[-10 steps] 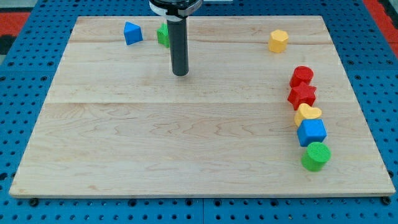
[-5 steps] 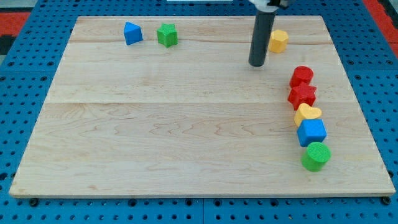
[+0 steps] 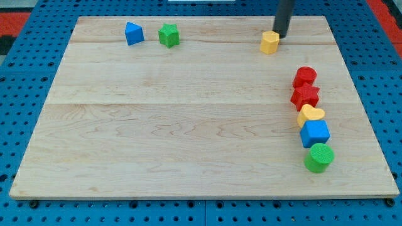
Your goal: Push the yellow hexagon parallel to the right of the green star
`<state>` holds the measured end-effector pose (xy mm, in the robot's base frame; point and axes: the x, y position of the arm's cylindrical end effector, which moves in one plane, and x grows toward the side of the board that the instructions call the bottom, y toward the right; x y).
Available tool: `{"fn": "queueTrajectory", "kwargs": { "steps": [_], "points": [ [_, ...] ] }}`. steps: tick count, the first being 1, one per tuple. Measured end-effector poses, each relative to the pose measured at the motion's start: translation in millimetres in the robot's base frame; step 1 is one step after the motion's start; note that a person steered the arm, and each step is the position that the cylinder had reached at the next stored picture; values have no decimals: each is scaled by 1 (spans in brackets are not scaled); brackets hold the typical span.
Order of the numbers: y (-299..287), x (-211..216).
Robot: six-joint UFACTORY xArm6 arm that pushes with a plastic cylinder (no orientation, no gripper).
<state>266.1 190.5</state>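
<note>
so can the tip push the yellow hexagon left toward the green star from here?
Probably yes. My tip sits just up-right of the yellow hexagon, seemingly touching it, and no block lies between it and the green star.

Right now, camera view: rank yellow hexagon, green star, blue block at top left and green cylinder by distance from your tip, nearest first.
From my tip:
1. yellow hexagon, right beside it, on its left.
2. green star, toward the view's top left.
3. blue block, just left of the star.

The green cylinder, at the view's bottom right, is too close to call against the blue block.

The rod's (image 3: pixel 284 16) upper part is cut off at the view's top.
</note>
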Motion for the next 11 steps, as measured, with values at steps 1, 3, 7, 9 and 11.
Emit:
{"fn": "queueTrajectory", "kwargs": {
  "steps": [1, 3, 7, 9, 11],
  "points": [
    [45, 28],
    [-60, -13],
    [-107, 30],
    [-159, 25],
    [-131, -16]
  ]
}}
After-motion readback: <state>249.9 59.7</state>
